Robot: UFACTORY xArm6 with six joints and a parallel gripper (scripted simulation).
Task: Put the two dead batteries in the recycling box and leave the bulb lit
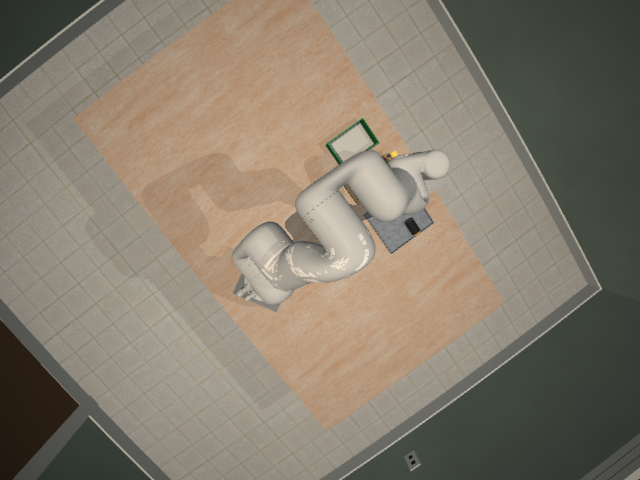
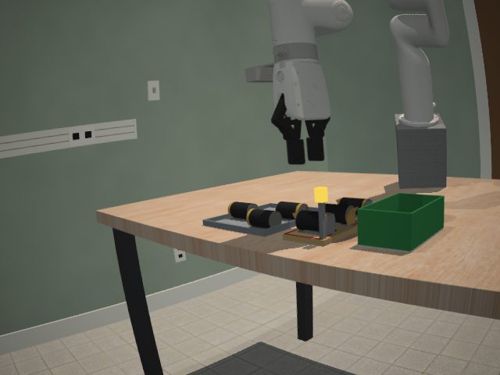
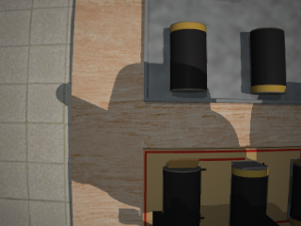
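My gripper is part-open and empty, high above the table behind the bulb; the arm hides it in the top view. Three black batteries with gold bands lie in the grey tray: one, another and a third. Three more sit in the holder board: a near one, a middle one and a far one. The bulb glows yellow. The green box stands upright and level; no battery shows inside.
The box stands close beside the holder board, and the tray lies on the board's other side. The bulb's grey post rises at the board's near end. The table edge runs close to tray and board. The arm covers much of the top view.
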